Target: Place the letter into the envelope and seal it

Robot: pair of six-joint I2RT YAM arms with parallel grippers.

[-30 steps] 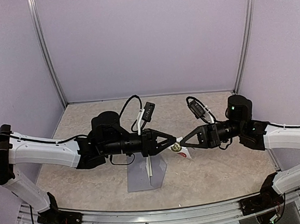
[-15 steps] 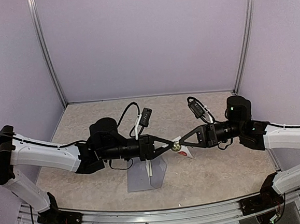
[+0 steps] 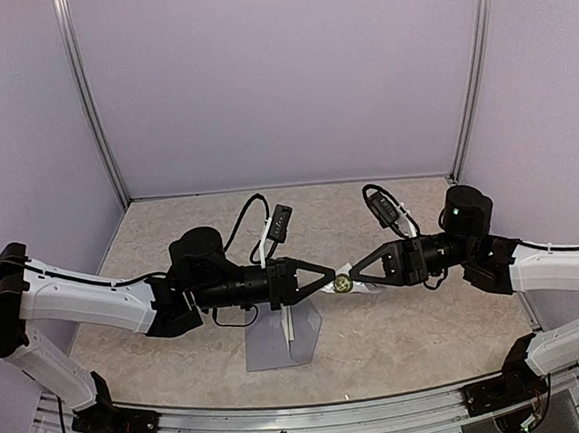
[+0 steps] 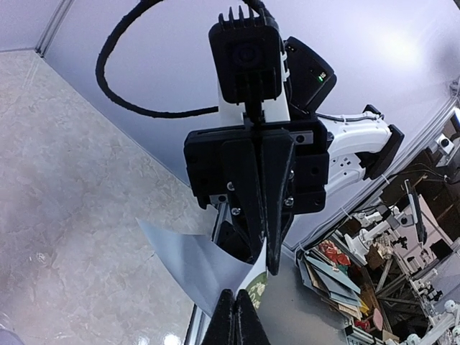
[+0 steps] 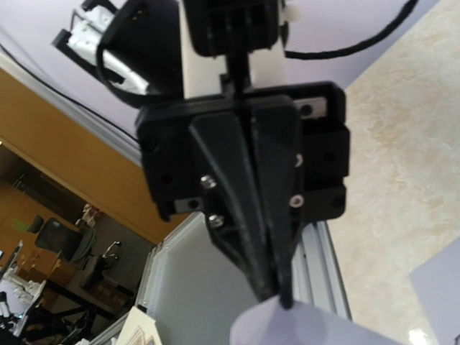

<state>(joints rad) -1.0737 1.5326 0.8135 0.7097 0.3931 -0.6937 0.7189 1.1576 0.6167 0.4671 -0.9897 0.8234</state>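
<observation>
The grey-blue envelope [image 3: 270,350] lies flat on the table near the front, below my left gripper; a corner of this envelope [image 5: 440,287] shows in the right wrist view. A thin white edge [image 3: 289,323] runs across it; the letter is hidden or cannot be told apart. Above the table my left gripper [image 3: 333,278] and right gripper [image 3: 354,279] meet tip to tip. Both are shut on a small white sticker strip [image 3: 359,289]. In the left wrist view my left gripper [image 4: 236,316] pinches the strip [image 4: 194,262] by a green sticker [image 4: 256,289], opposite the right gripper [image 4: 269,260].
Purple walls with metal corner posts [image 3: 90,102] close the table on three sides. A metal rail [image 3: 305,416] runs along the near edge between the arm bases. Cables loop above both wrists.
My left gripper has shut on the sticker strip. The right gripper stays shut on the strip and has barely shifted.
</observation>
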